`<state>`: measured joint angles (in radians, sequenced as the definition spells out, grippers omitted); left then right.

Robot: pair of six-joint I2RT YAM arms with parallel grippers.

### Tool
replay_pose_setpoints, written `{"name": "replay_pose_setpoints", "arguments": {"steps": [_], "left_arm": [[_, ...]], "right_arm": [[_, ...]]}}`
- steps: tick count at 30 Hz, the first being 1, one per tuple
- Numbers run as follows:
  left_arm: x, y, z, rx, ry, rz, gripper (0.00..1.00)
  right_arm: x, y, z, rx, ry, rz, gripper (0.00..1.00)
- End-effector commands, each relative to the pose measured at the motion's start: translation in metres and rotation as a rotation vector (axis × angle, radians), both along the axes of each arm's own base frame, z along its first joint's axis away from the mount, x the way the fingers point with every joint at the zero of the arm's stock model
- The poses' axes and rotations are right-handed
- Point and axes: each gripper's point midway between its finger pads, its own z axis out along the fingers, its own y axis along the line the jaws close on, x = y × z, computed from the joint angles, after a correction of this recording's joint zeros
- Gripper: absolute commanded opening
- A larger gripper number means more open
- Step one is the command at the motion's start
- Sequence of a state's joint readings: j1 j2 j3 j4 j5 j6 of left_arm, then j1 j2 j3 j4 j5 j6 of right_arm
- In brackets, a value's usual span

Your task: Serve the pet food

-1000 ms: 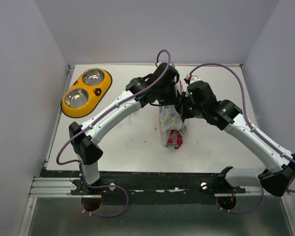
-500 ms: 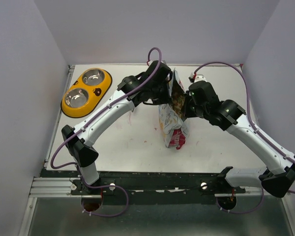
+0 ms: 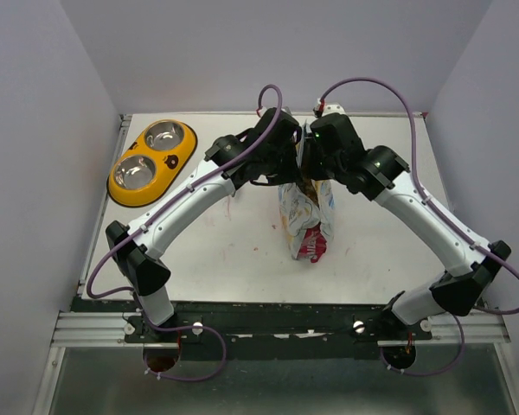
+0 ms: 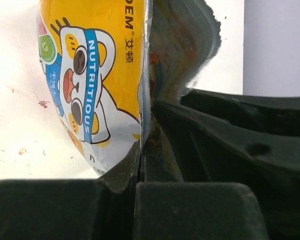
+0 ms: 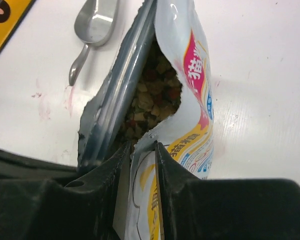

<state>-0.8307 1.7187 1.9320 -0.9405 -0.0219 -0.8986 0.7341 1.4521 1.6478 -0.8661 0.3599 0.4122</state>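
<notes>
**Pouch open between both arms; food not yet served**

The mixed brown, tan and reddish kibble [image 5: 150,107] is still inside the crinkly yellow-white-silver pouch [image 3: 307,220]. The pouch stands upright, mouth up, near the middle of the white table [image 3: 233,259]. The right wrist view looks down onto the food between two parted walls.

The left gripper [image 4: 140,167] has its jaws closed on the torn edge of the wall printed with the blue-and-white cartoon animal. The right gripper [image 5: 141,150] is opening its jaws around the facing wall. I judge that pulling on opposite walls kept the mouth spread and stopped the soft pouch from folding.

The silver metal scoop [image 5: 92,27] lies on the table just beyond the pouch, with nothing holding it. The yellow double bowl with two steel cups [image 3: 151,162] sits at the far left corner, well apart. Both cups look empty.

With both grippers at the pouch, I expect one must let go to fetch the scoop. The pouch could then slump or tip.
</notes>
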Motion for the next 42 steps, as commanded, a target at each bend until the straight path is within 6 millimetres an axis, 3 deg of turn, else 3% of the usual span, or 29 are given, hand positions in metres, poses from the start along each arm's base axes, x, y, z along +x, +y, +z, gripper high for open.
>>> {"name": "replay_pose_setpoints", "arguments": {"steps": [1,3,6,9,14,19,22,23,25,26,30,34,42], "left_arm": [[-0.007,0.003,0.029,-0.071,-0.039,-0.004,0.00],[-0.007,0.005,0.031,-0.069,-0.043,0.003,0.00],[-0.007,0.005,0.032,-0.075,-0.044,0.011,0.00],[-0.006,0.004,0.033,-0.086,-0.042,0.013,0.00],[-0.007,-0.001,0.033,-0.094,-0.030,0.007,0.00],[-0.004,-0.001,0.033,-0.088,-0.028,0.013,0.00],[-0.003,0.002,0.034,-0.077,-0.035,0.024,0.00],[-0.002,0.003,0.033,-0.072,-0.037,0.030,0.00],[0.000,0.005,0.034,-0.066,-0.043,0.045,0.00],[0.000,0.006,0.034,-0.064,-0.044,0.049,0.00],[0.001,0.010,0.033,-0.051,-0.048,0.063,0.00],[0.006,0.012,0.031,-0.030,-0.071,0.069,0.00],[0.026,0.006,0.025,0.030,-0.102,0.068,0.39]], "right_arm": [[0.016,-0.016,-0.005,-0.154,-0.016,-0.061,0.33],[0.017,-0.026,-0.004,-0.200,-0.017,-0.098,0.33],[0.012,-0.035,-0.004,-0.219,-0.008,-0.123,0.47],[0.005,-0.041,-0.011,-0.214,0.032,-0.158,0.54],[0.000,-0.044,-0.023,-0.183,0.068,-0.219,0.57],[0.008,-0.061,-0.008,-0.250,0.027,-0.331,0.59],[0.009,-0.068,0.001,-0.257,-0.008,-0.354,0.54],[0.009,-0.068,-0.001,-0.255,-0.008,-0.349,0.48],[0.009,-0.063,-0.007,-0.238,0.009,-0.333,0.24],[0.008,-0.061,-0.012,-0.237,0.026,-0.327,0.18],[0.003,-0.063,-0.017,-0.233,0.050,-0.332,0.15],[0.002,-0.056,-0.013,-0.224,0.045,-0.263,0.01],[-0.004,-0.031,0.003,-0.105,0.030,-0.120,0.01]]}}
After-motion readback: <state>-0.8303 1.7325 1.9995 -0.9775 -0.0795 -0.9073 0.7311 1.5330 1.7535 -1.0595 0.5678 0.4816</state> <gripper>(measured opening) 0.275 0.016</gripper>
